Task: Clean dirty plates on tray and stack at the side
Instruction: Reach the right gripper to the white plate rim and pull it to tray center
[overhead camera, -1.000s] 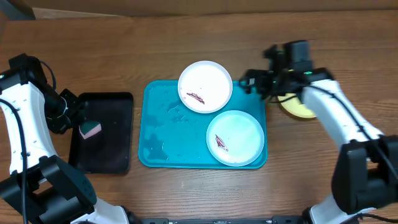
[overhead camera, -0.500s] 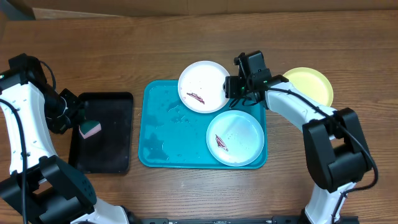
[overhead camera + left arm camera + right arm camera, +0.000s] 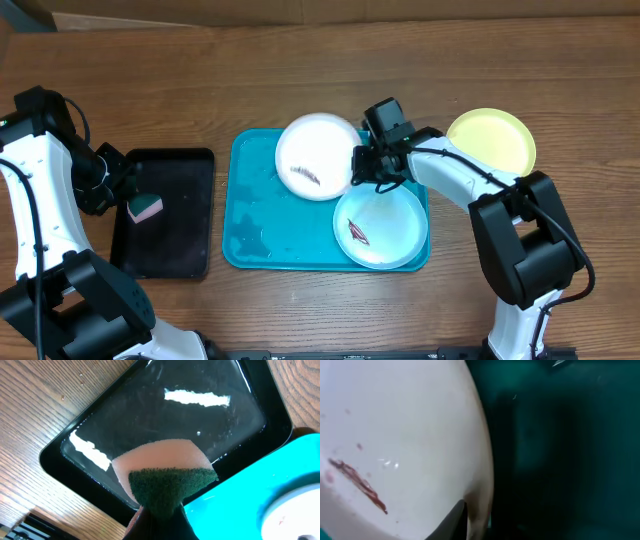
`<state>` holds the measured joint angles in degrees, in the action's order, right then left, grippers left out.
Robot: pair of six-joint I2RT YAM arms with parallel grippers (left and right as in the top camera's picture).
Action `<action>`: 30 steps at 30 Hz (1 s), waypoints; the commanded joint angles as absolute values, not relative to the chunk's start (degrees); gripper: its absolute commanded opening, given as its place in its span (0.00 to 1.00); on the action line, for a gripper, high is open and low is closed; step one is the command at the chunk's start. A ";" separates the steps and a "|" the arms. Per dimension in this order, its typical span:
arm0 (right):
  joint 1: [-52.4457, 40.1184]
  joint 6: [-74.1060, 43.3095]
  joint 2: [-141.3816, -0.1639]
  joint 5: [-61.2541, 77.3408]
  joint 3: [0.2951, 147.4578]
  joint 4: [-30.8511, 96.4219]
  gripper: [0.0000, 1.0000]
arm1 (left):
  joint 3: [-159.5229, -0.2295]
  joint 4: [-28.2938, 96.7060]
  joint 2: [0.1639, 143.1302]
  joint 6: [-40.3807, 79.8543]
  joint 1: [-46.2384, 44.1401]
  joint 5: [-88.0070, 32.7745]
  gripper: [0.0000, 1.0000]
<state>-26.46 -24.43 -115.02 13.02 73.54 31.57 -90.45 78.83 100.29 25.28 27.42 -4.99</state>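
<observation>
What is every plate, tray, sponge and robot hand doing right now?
white plate, smeared, rim touched by right gripper
mint plate, smeared, lying in blue tray
yellow plate, looks clean, outside blue tray
blue tray, wet spots
black tray, wet
sponge, held over black tray
left gripper, shut on sponge
right gripper, part open at white plate

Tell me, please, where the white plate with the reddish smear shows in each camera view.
Overhead: the white plate sits just above centre, overlapping the far edge of the turquoise tray.
Left wrist: only part of the plate shows, in the bottom right corner.
Right wrist: it fills the left half, with the smear at lower left.
Shared landmark: the tray, at right in the left wrist view and dark teal at right in the right wrist view.
</observation>
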 commanded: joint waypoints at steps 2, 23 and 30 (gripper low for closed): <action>-29.76 -28.34 -113.14 20.99 76.62 36.25 0.20 | -90.45 78.83 99.00 24.60 27.68 -5.56 0.04; -33.63 -1.19 -112.01 -1.45 88.36 37.98 0.95 | -90.45 78.78 99.00 24.62 27.57 -5.61 0.04; -32.71 2.20 -118.98 -1.13 88.36 30.61 0.93 | -90.45 78.85 99.00 24.60 27.55 -5.58 0.04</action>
<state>-33.01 -1.13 -116.09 0.16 87.92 31.70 -90.45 78.85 100.29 25.28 27.42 -4.99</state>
